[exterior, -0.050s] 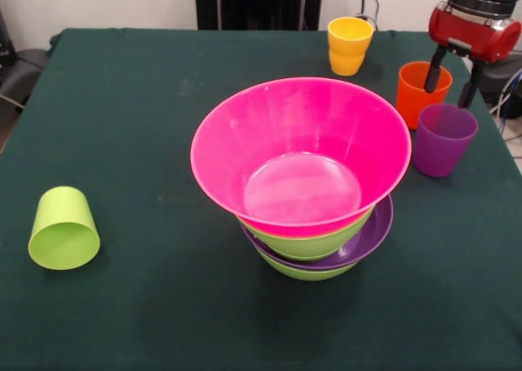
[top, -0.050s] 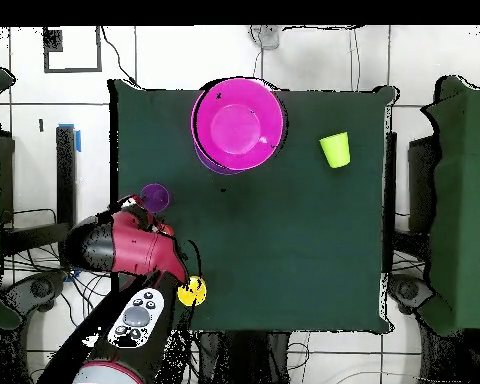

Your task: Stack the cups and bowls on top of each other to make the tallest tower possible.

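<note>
We see the tower (exterior, -0.050s: 306, 183) mid-tabletop (exterior, -0.050s: 130, 126), pink bowl (exterior, -0.050s: 300, 155) on top. At far right the end effector (exterior, -0.050s: 451, 81) hangs open — both fingers above the upright orange cup (exterior, -0.050s: 416, 98), neither inside it.

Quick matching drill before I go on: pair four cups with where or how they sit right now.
Things:
1. lime green cup
2. yellow-orange cup
3. orange cup
4. purple cup

States:
A. upright, just in front of the orange one
B. lying on its side, far from the tower
C. upright, with the gripper right above it
D. upright near the table's back edge

Pairs: 1-B, 2-D, 3-C, 4-A
</note>
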{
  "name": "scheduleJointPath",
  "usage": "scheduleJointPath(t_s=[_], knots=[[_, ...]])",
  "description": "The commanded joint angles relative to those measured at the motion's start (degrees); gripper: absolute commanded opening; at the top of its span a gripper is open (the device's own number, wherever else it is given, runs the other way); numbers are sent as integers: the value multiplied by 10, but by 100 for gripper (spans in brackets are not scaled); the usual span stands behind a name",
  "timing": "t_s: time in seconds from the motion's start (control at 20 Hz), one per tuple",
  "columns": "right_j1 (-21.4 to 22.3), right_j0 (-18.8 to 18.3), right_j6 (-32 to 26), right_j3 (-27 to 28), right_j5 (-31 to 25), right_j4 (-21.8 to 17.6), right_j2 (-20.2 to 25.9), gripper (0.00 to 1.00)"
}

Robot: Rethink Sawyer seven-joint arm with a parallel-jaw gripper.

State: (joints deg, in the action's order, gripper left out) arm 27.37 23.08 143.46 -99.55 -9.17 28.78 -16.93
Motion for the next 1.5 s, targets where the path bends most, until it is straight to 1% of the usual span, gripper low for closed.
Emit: scheduleJointPath(t_s=[0.05, 0.25, 0.4, 0.75, 0.95, 1.3, 1.5], knots=[[-48, -11, 110, -31, 50, 13, 68, 100], [-53, -11, 112, -32, 60, 16, 70, 100], [-54, -4, 115, -32, 58, 24, 67, 100], [-59, 30, 134, -25, 42, 55, 49, 100], [-68, 44, 140, -23, 48, 77, 50, 100], [-77, 56, 139, -25, 60, 106, 55, 100], [-82, 55, 133, -25, 67, 113, 59, 100]])
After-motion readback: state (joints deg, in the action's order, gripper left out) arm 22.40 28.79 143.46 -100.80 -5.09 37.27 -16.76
